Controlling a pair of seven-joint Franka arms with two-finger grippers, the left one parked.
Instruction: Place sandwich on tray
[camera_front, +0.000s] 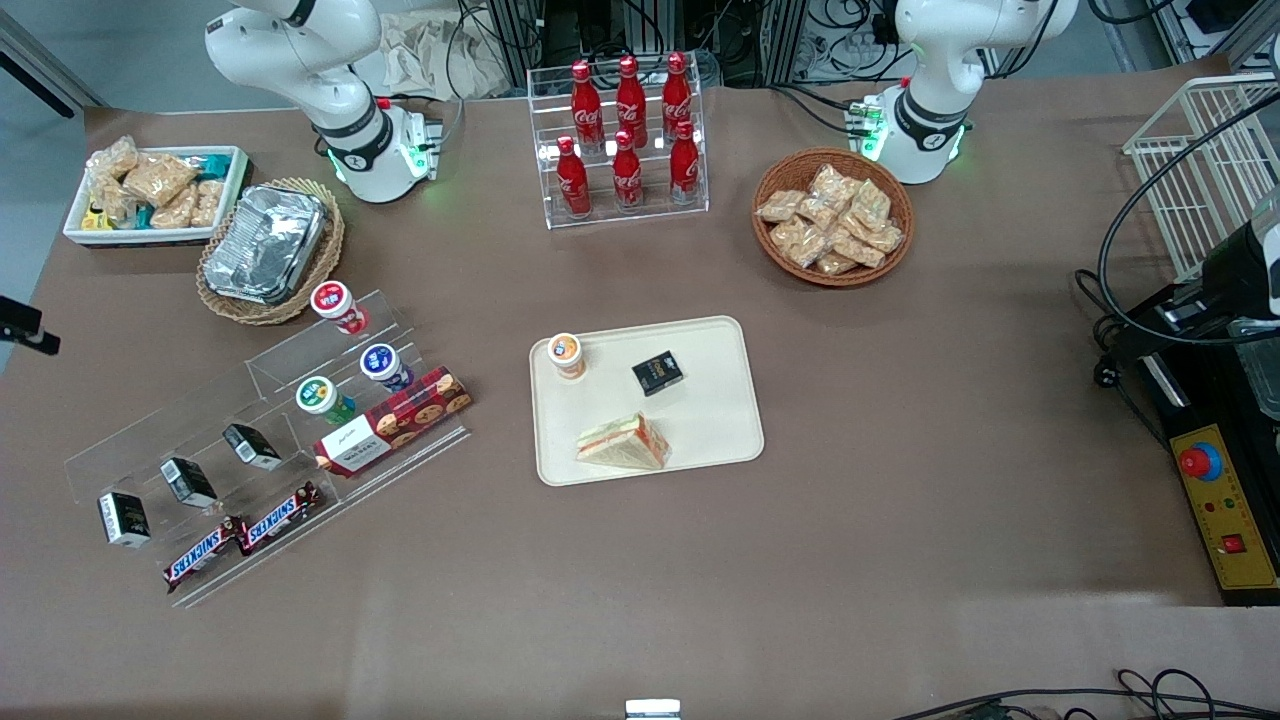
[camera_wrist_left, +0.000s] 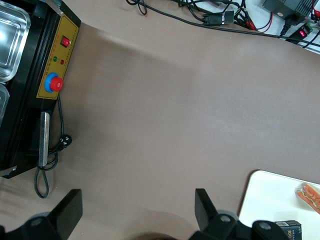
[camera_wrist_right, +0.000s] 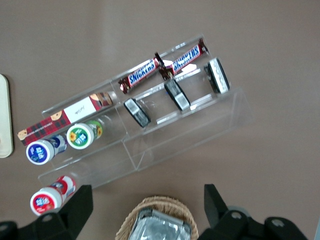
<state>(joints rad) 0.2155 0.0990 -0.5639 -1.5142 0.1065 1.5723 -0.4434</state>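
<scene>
The sandwich (camera_front: 622, 443), a triangular wedge with orange and green filling, lies flat on the cream tray (camera_front: 710, 410) near the tray's edge closest to the front camera. The left wrist view catches a corner of the tray (camera_wrist_left: 272, 197) and a tip of the sandwich (camera_wrist_left: 310, 194). My gripper (camera_wrist_right: 148, 206) is open with nothing between its fingers. It hangs high above the wicker basket with the foil container (camera_wrist_right: 157, 225), well away from the tray, of which only an edge (camera_wrist_right: 4, 117) shows. In the front view the gripper shows at the left edge.
On the tray also stand an orange-lidded cup (camera_front: 566, 355) and a small black box (camera_front: 657, 372). A clear stepped shelf (camera_front: 260, 440) holds cups, boxes and Snickers bars. A cola bottle rack (camera_front: 625, 140), a snack basket (camera_front: 832, 215) and a white bin (camera_front: 150, 195) stand farther from the camera.
</scene>
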